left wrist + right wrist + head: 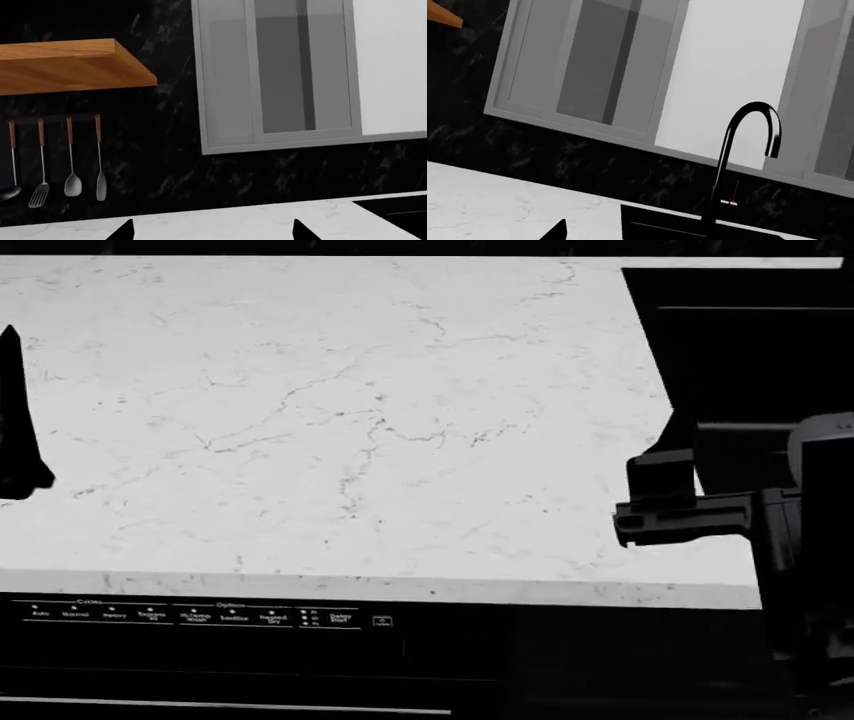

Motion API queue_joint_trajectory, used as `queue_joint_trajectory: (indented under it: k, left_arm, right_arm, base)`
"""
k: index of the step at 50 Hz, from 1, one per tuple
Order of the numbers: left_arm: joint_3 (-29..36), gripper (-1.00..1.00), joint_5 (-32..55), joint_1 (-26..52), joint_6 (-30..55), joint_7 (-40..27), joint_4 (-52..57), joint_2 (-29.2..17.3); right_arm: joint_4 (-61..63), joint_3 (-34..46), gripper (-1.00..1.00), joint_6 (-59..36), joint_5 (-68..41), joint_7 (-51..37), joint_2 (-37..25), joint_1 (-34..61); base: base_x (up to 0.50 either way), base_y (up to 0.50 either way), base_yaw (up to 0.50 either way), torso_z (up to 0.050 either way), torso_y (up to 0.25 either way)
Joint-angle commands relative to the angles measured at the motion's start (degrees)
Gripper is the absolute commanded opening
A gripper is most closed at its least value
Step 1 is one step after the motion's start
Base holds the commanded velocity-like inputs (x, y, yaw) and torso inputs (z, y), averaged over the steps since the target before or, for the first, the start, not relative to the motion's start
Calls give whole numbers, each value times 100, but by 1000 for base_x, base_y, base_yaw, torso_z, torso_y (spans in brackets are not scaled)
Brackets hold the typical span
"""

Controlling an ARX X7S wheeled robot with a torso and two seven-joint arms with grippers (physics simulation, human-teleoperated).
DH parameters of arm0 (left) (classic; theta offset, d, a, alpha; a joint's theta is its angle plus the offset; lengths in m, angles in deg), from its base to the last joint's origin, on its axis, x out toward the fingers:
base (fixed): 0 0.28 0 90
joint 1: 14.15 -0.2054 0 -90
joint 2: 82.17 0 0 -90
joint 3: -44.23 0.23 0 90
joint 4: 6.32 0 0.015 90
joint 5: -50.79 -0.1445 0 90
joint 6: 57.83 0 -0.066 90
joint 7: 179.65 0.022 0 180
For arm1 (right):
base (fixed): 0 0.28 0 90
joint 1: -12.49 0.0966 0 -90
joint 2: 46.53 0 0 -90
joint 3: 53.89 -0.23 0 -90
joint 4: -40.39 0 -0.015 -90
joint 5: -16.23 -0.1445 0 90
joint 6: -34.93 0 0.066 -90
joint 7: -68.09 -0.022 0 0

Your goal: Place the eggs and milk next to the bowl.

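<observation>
Dishwasher panel [200, 617]: nearest the head camera, a dark strip of small white labels under the near edge of the counter.
Counter [334, 420]: white marble with grey veins, stretching from the panel to the far wall.
Right gripper [667, 502]: black, at the right over the counter's right end beside the sink; whether its jaws are parted or closed cannot be told. Only one dark tip shows in its own wrist view.
Left gripper [212, 231]: two dark fingertips [123, 231] stand well apart with bare counter between them, so it is released and grasps nothing. In the head view only a dark sliver shows at the far left edge.
Sink [747, 350]: black basin at the far right, set into the counter.
Faucet [740, 160]: black, arched, behind the sink.
Window [280, 75]: grey-framed, on the black marbled far wall.
Shelf [67, 65]: wooden, left of the window.
Utensils [57, 160]: four hanging below the shelf.
Eggs, milk, bowl: none shows in any view.
</observation>
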Motion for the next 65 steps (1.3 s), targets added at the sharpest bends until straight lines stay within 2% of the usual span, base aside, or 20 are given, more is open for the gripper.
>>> queue_joint_trajectory:
  k: [1, 12, 20, 26, 35, 37, 42, 45, 48, 51, 65]
  left_arm:
    - [-131, 100, -32, 93, 170, 107, 72, 34]
    - [-154, 100, 10, 11, 117, 120, 19, 54]
    - [20, 100, -263, -30, -56, 52, -27, -9]
    - [-189, 100, 41, 3, 234, -9, 50, 67]
    - [-27, 100, -139, -64, 114, -11, 48, -22]
    - [-92, 100, -166, -8, 255, -228, 29, 59]
    - [-27, 100, -272, -75, -35, -138, -7, 34]
    - [-116, 100, -152, -48, 191, -237, 9, 84]
    - [-144, 100, -186, -58, 28, -224, -4, 105]
    - [95, 100, -488, -157, -349, -115, -49, -6]
    - [17, 100, -331, -228, -394, 14, -52, -47]
  right_arm:
    - [51, -143, 100, -55, 58, 111, 115, 160]
    - [127, -144, 100, -67, 51, 79, 98, 138]
    - [109, -148, 100, -33, 22, 73, 138, 92]
    - [115, -136, 100, -1, 10, 94, 134, 76]
    - [102, -183, 100, 42, -40, 97, 162, 25]
    - [80, -177, 100, 28, -57, 108, 164, 46]
    - [66, -146, 100, 39, -16, 83, 154, 47]
    - [84, -124, 100, -12, -10, 60, 142, 93]
    - [81, -123, 100, -14, -9, 57, 135, 107]
    - [44, -90, 100, 12, 7, 60, 147, 96]
    - [51, -91, 100, 49, -13, 52, 156, 16]
  base:
    - [0, -500, 0, 0, 0]
    - [0, -500, 0, 0, 0]
    - [0, -500, 0, 0, 0]
    - [0, -500, 0, 0, 0]
    - [0, -500, 0, 0, 0]
    - [0, -500, 0, 0, 0]
    - [0, -500, 0, 0, 0]
    - [0, -500, 0, 0, 0]
    - [0, -500, 0, 0, 0]
    - [0, -500, 0, 0, 0]
    - [0, -500, 0, 0, 0]
